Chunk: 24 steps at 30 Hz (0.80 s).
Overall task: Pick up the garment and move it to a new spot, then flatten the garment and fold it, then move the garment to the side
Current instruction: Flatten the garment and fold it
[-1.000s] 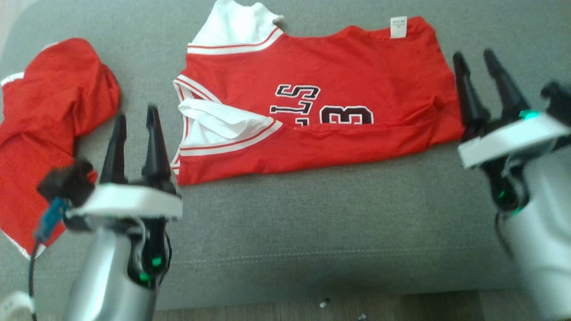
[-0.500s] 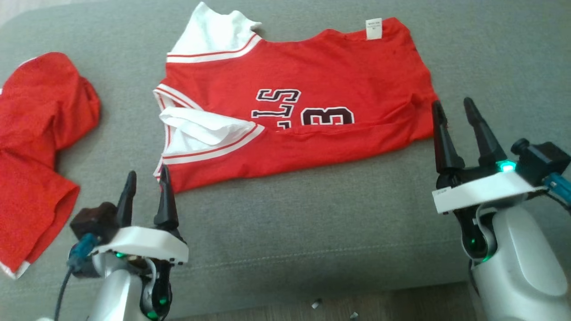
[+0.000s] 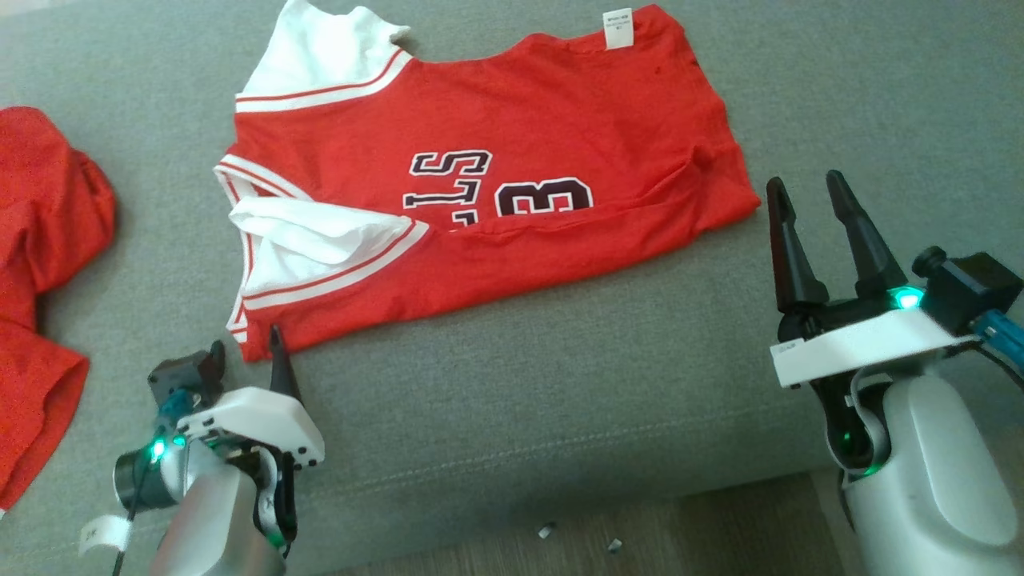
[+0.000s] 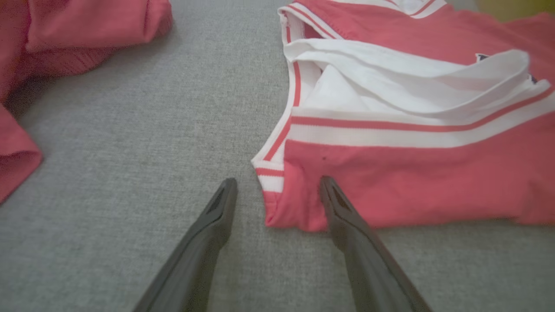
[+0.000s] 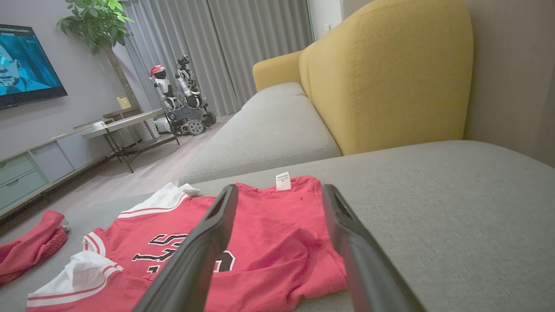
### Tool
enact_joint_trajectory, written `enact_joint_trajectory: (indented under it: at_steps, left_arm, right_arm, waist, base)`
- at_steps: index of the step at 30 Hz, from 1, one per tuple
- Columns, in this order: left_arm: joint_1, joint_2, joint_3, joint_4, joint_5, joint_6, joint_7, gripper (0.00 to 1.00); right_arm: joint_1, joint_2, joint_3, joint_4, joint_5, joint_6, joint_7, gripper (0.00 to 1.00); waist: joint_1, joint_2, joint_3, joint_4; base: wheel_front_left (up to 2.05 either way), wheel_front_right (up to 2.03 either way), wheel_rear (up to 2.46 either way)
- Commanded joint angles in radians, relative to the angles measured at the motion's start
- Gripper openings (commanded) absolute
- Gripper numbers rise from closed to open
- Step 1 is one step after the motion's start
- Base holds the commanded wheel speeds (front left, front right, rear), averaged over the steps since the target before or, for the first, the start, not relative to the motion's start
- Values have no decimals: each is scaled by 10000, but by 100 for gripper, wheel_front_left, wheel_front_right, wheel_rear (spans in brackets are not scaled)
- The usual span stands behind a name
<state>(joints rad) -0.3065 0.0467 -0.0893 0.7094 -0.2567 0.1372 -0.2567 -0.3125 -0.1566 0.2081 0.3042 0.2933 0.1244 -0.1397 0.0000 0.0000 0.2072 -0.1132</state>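
Note:
The garment is a red jersey with white trim and black lettering, lying flat on the grey cushion, its near long edge folded over the number. My left gripper is open at the jersey's near left corner. In the left wrist view that garment corner lies between the tips of the left gripper, one finger over the cloth and one over bare cushion. My right gripper is open and empty, just right of the jersey's right edge and apart from it. The right wrist view has the right gripper raised above the garment.
A second red garment lies crumpled at the far left of the cushion. The cushion's front edge and wooden floor run along the bottom. A yellow sofa back stands behind, with a low table beyond.
The head camera has shifted, sliding the scene left. My left gripper has dropped to the jersey's near left corner. My right gripper has pulled back off the right edge. Both stay open.

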Motion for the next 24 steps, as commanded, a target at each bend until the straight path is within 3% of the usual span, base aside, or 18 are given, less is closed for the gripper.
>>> enact_joint_trajectory:
  at_steps: [1, 7, 9, 11, 15, 24]
  left_arm:
    - [-424, 202, 327, 46, 20, 20, -51, 100]
    - [-938, 206, 381, 939, -148, -115, -51, 100]
    - [-1076, 201, 363, 1131, -179, -195, -51, 5]
    - [-1139, 196, 354, 1212, -204, -253, -51, 0]
    - [-1302, 208, 387, 1121, -207, -369, -51, 0]
    - [-904, 155, 542, -531, 12, -455, -51, 0]
  right_arm:
    - [-40, 89, 112, -403, -110, 63, 62, 100]
    - [-2, 139, -142, -402, -232, 63, 226, 100]
    - [2, 156, -218, -386, -264, 63, 267, 100]
    - [0, 167, -255, -379, -277, 63, 282, 100]
    - [-16, 226, -483, -275, -309, 63, 399, 100]
    - [-302, 531, -1376, 518, -388, 63, 1060, 100]
  waist:
    - [0, 0, 50, -68]
    - [0, 0, 180, -79]
    - [0, 0, 217, -39]
    - [0, 0, 237, -13]
    - [0, 0, 293, 147]
    - [0, 0, 347, 672]
  base:
    - [0, 0, 0]
    - [0, 0, 0]
    - [0, 0, 0]
    - [0, 0, 0]
    - [0, 0, 0]
    - [0, 0, 0]
